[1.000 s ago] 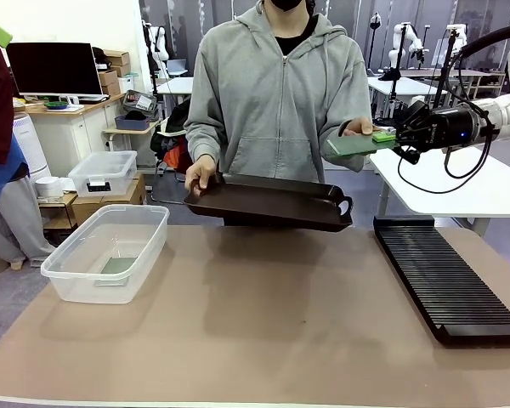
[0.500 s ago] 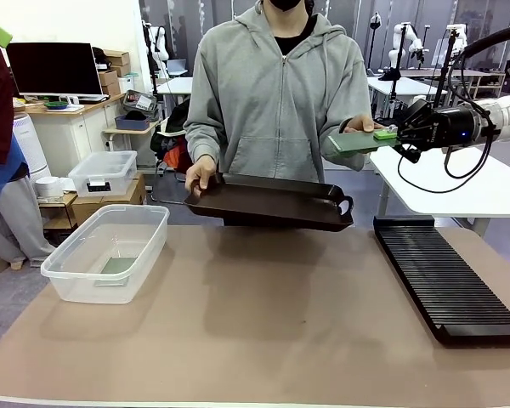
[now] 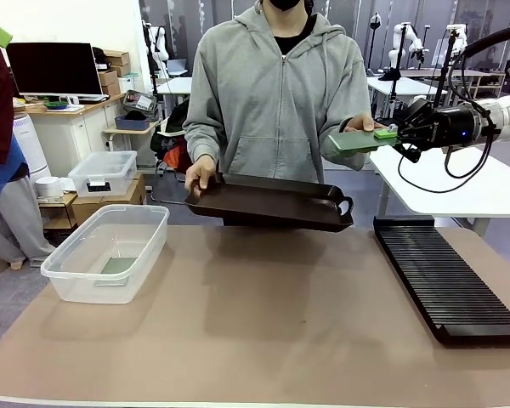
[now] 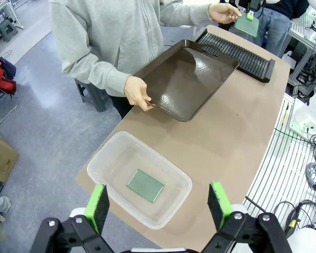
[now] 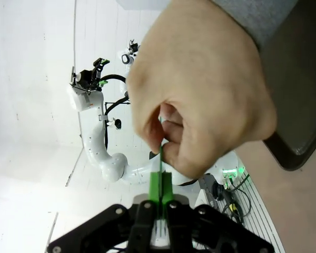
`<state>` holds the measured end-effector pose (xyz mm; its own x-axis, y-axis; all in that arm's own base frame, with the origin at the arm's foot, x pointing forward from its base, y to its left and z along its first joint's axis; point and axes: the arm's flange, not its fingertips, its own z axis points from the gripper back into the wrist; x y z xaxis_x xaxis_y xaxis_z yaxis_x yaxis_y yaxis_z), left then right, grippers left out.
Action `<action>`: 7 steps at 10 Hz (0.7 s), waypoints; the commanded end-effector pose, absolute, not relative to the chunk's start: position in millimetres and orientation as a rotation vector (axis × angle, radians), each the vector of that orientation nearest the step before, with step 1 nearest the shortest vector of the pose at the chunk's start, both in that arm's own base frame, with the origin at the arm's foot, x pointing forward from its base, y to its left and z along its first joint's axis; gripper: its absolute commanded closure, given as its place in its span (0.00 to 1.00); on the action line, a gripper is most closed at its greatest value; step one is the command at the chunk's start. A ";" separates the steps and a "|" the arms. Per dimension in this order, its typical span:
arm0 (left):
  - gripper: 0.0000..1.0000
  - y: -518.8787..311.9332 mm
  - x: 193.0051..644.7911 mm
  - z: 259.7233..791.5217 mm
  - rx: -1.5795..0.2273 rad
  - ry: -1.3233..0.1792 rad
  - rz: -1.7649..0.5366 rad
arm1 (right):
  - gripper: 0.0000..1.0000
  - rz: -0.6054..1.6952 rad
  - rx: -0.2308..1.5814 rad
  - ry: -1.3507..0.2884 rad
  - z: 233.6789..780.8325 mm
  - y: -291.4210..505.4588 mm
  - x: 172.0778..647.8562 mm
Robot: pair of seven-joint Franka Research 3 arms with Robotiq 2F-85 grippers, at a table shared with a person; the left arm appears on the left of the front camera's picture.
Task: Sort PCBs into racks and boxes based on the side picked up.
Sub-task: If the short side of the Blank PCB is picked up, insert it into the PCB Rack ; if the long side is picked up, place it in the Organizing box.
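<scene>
Right tool [image 3: 386,134] clamps PCB [image 3: 355,142], edge-on in wrist view.

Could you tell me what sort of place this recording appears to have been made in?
Probably a robotics lab or workshop: there is a monitor beside stacked cardboard boxes on the left, and white worktables stand beyond the shared table.
</scene>
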<state>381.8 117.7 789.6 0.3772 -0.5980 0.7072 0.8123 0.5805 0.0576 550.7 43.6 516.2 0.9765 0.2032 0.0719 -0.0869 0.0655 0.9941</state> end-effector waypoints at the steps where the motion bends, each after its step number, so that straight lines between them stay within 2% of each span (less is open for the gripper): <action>1: 0.00 116.8 378.9 788.2 -0.328 -0.753 -0.926 | 1.00 0.229 1.487 0.090 515.6 43.9 550.4; 7: 0.00 116.8 378.9 788.2 -0.328 -0.753 -0.926 | 1.00 0.229 1.487 0.090 515.6 43.9 550.4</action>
<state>381.8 117.7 789.6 0.3772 -0.5980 0.7072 0.8123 0.5805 0.0576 550.7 43.6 516.2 0.9765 0.2033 0.0720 -0.0869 0.0655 0.9941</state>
